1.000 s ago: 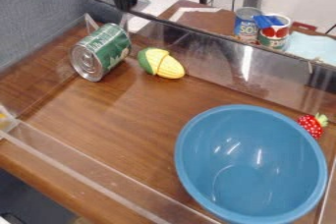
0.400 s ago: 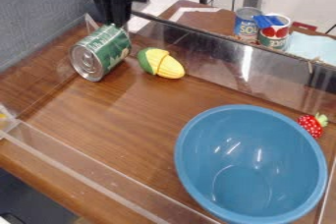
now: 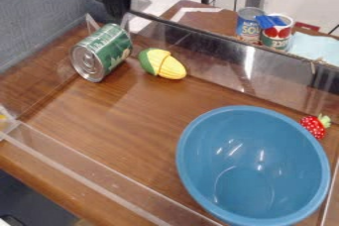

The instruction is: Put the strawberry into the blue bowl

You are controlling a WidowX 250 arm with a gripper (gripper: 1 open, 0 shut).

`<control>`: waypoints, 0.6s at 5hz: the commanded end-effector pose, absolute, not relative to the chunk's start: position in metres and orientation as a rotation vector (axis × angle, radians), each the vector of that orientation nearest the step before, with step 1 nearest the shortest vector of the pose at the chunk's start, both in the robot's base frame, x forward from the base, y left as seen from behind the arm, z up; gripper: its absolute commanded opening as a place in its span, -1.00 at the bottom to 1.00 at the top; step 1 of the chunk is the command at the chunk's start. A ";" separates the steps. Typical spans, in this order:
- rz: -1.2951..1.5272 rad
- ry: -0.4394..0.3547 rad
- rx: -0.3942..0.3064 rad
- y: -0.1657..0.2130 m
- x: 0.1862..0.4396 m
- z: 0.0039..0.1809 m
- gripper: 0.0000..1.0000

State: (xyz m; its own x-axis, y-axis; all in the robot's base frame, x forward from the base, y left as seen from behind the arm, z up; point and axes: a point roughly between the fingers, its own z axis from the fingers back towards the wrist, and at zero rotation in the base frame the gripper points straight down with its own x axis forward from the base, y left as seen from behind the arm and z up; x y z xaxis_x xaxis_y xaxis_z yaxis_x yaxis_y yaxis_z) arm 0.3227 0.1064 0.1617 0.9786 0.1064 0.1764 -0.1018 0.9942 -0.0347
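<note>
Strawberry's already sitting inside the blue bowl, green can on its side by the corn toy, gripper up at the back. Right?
Not quite. The camera view shows the strawberry outside the blue bowl, against its right rim on the table. The green can does lie on its side beside the corn toy, gripper at the back.

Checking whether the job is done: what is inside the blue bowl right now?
Nothing: the blue bowl shows only its glossy inside, all in view. The strawberry lies outside, by its right rim.

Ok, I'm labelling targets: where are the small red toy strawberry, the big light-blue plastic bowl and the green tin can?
Small red toy strawberry [image 3: 314, 126], camera view, red body.
Big light-blue plastic bowl [image 3: 219, 161], camera view, inside wall.
Green tin can [image 3: 109, 46], camera view, label side.
</note>
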 end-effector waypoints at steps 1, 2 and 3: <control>0.112 -0.226 0.000 0.098 0.333 0.169 -1.00; 0.126 -0.216 0.003 0.091 0.340 0.159 -1.00; 0.184 -0.214 0.010 0.087 0.338 0.161 -1.00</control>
State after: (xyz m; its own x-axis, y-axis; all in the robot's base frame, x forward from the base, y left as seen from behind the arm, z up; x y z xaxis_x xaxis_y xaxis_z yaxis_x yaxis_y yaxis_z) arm 0.3385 0.0907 0.1442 0.9677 0.1903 0.1653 -0.1905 0.9816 -0.0151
